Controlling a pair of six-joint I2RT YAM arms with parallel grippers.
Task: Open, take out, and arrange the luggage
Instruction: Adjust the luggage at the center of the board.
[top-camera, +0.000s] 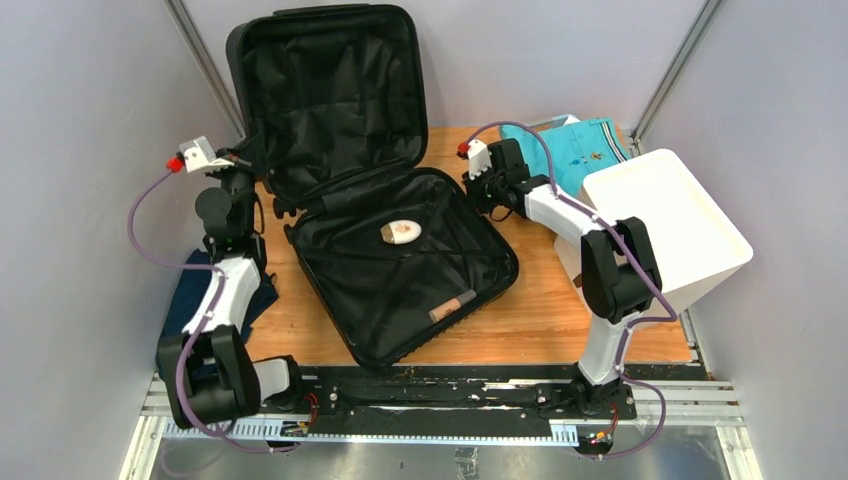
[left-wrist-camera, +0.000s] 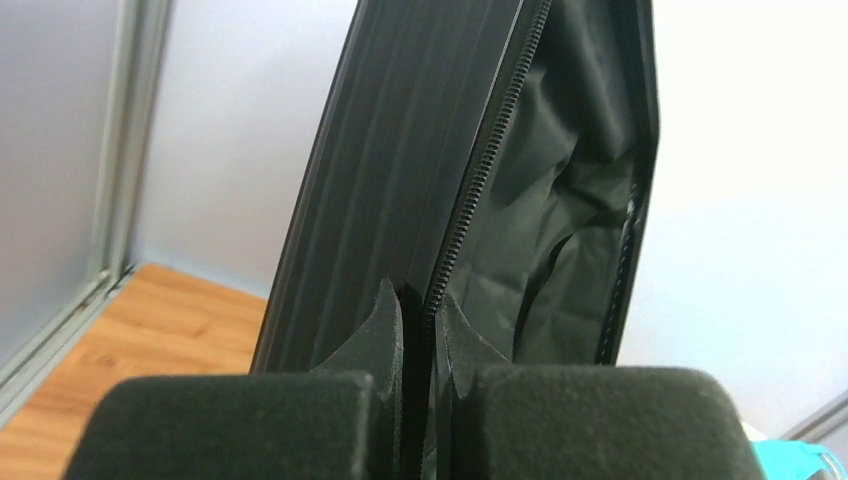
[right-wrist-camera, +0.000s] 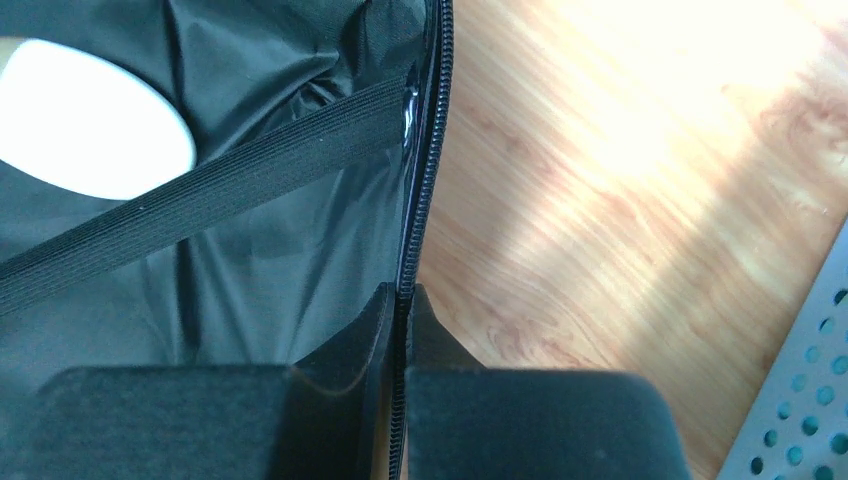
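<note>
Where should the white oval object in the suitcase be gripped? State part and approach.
Probably pinch the white oval object across its narrow middle, coming straight down: it lies flat on the luggage lining, long axis roughly left-right in the top view, its top uncovered.

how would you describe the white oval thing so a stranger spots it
Find the black suitcase open on the wooden table. In its flat lower half, near the hinge, sits a white oval object. It is the only pale item inside; the brown tube lies nearer the front.
</note>
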